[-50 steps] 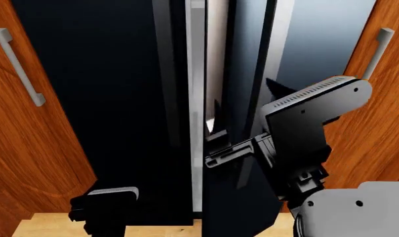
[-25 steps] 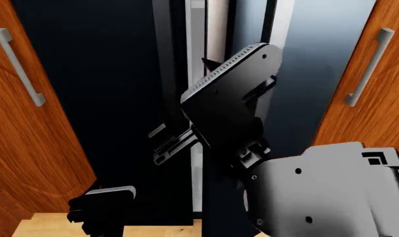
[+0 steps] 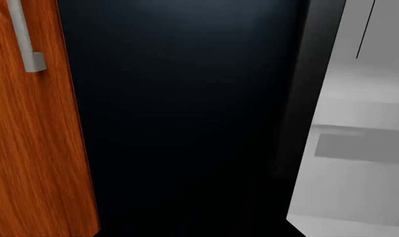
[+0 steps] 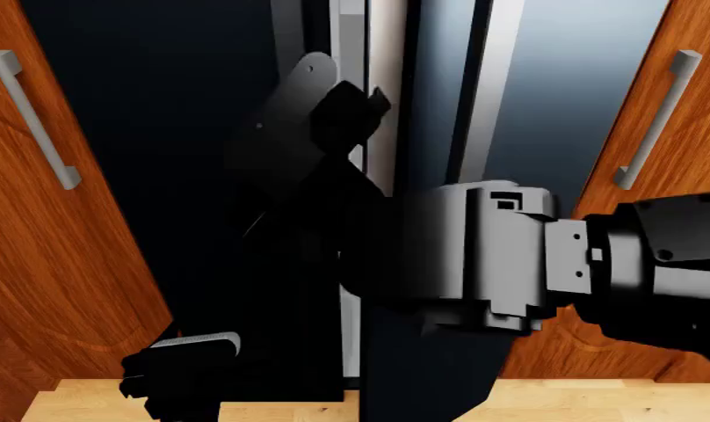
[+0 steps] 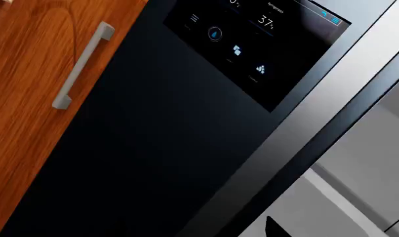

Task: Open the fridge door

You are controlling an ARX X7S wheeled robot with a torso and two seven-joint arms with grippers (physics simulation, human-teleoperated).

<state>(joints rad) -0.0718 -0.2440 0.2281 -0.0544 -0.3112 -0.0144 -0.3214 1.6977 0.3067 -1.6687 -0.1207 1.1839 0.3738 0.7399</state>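
Head view: the fridge door (image 4: 543, 97), glossy black with a grey bar handle (image 4: 481, 88) at its left edge, stands ajar at centre right, swung out from its twin black door (image 4: 155, 176) on the left. Reddish-brown wooden cabinet doors (image 4: 27, 264) with short grey handles (image 4: 32, 119) flank both. Pale wood floor (image 4: 85, 400) lies near. The right gripper (image 4: 331, 114) is in front of the black doors; its jaw state cannot be told. The left gripper (image 4: 179, 360) hangs low; jaw state likewise unclear.
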